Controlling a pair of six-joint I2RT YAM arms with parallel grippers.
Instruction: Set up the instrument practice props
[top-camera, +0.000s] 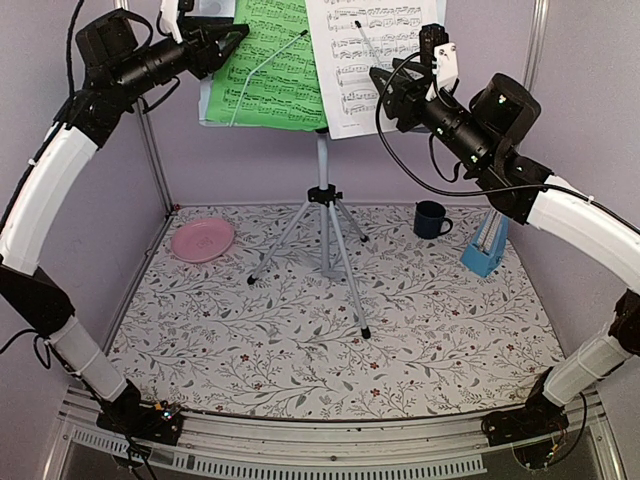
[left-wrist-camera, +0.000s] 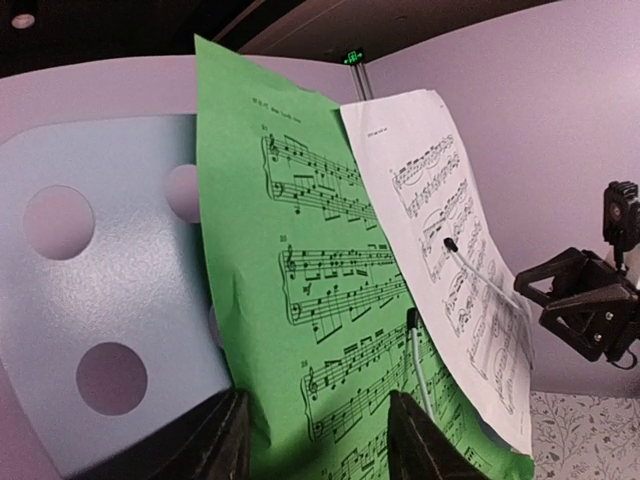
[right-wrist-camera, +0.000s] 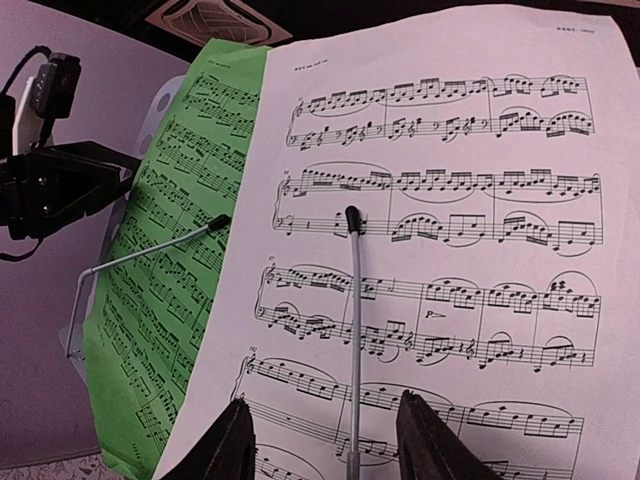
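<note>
The music stand on its silver tripod (top-camera: 324, 225) stands mid-table, holding a green sheet-music page (top-camera: 268, 70) on the left and a white page (top-camera: 360, 60) on the right, each under a thin wire retainer arm. The stand's pale perforated desk (left-wrist-camera: 90, 300) shows behind the green page (left-wrist-camera: 300, 300). My left gripper (top-camera: 238, 42) is open at the green page's left edge. My right gripper (top-camera: 385, 88) is open in front of the white page (right-wrist-camera: 450, 250), its jaws either side of the retainer wire (right-wrist-camera: 354, 330). The light-blue metronome (top-camera: 485, 248) stands at the right, partly behind my right arm.
A pink plate (top-camera: 202, 240) lies at the back left of the floral cloth. A dark blue mug (top-camera: 431, 219) stands at the back right, near the metronome. Metal frame posts (top-camera: 152, 150) rise at the back corners. Purple walls close the back and sides.
</note>
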